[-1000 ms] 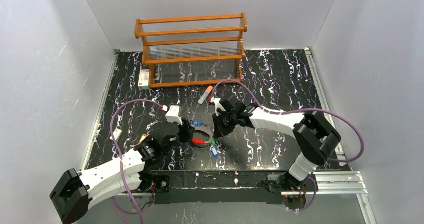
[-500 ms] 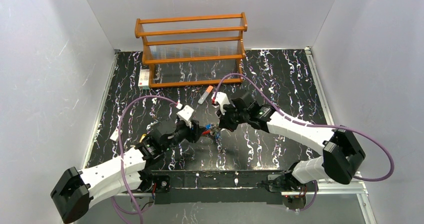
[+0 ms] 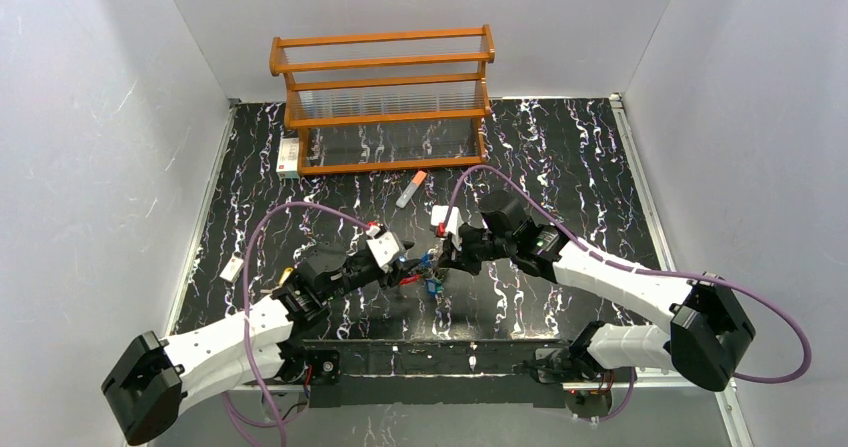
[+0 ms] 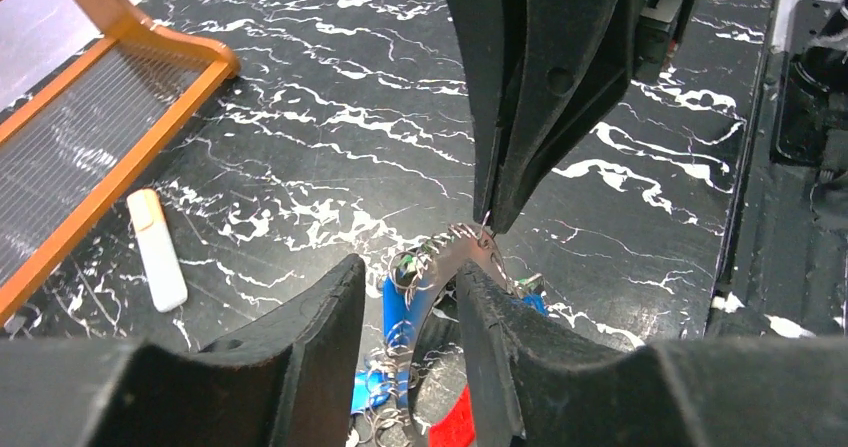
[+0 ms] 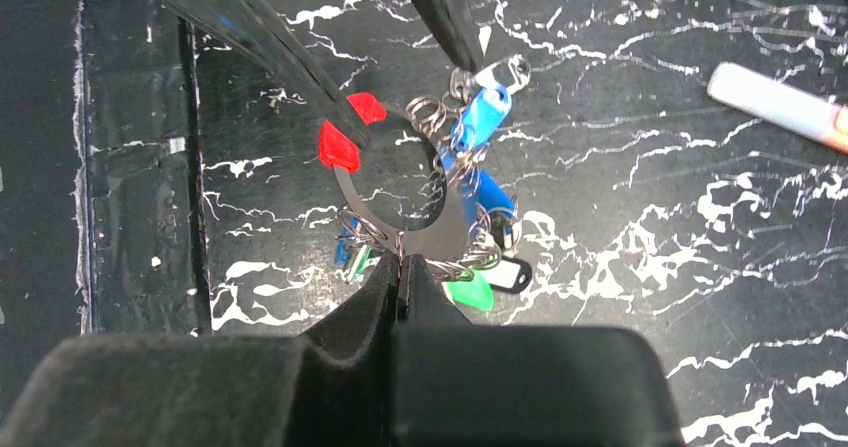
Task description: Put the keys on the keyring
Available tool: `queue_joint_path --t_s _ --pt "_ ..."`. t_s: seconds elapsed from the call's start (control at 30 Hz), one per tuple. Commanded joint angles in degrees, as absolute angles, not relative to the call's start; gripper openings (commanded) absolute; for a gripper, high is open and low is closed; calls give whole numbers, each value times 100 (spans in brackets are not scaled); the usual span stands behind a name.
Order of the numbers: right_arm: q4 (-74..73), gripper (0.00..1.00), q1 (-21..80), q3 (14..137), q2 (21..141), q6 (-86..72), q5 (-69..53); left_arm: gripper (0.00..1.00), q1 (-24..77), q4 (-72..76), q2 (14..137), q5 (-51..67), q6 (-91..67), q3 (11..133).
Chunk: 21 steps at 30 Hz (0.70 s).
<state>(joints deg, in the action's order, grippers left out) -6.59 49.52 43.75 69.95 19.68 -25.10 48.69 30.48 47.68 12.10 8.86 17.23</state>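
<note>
- since a second ago the keyring [image 4: 448, 259] has come up off the table [image 3: 560, 157], where it lay flat under the left gripper [image 4: 410, 272]. it now hangs between the two grippers at lower centre of the top view. the right arm's elbow has swung out toward the lower right corner.
- right gripper [image 5: 400, 265]: clenched on the keyring's thin silver edge, at bottom centre of its own view. the loop faces that camera almost full-on.
- left gripper: fingers part-way apart, straddling the loop. one finger [image 5: 250, 22] crosses the red section [image 5: 337, 147]; the other ends by the wire loops at the top of the keyring. i cannot tell whether they clamp it or only bracket it.
- keys [image 5: 478, 115]: bunched on small wire loops along the right half of the keyring in the right wrist view. two have blue heads, and a green head [image 5: 468, 292] shows at the lower edge.
- tag [image 3: 233, 267]: flat on the table at centre left of the top view, well apart from the grippers.
- stick [image 3: 410, 189]: flat on the table just above the grippers in the top view, orange cap pointing up-frame.
- rack [image 3: 385, 87]: upper centre, at the far end of the table, with a small pale box [image 3: 288, 155] beside its left foot.
</note>
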Motion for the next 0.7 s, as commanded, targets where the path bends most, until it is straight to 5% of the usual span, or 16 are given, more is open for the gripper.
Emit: queue_joint_path --t_s 0.0,0.67 --pt "-121 1 4934 4346 6826 2323 -3010 36 4845 3520 5091 1796 1295 1789" --pt "-176 1 4939 4481 6921 2457 -3341 20 4843 3871 5936 2611 1512 2054"
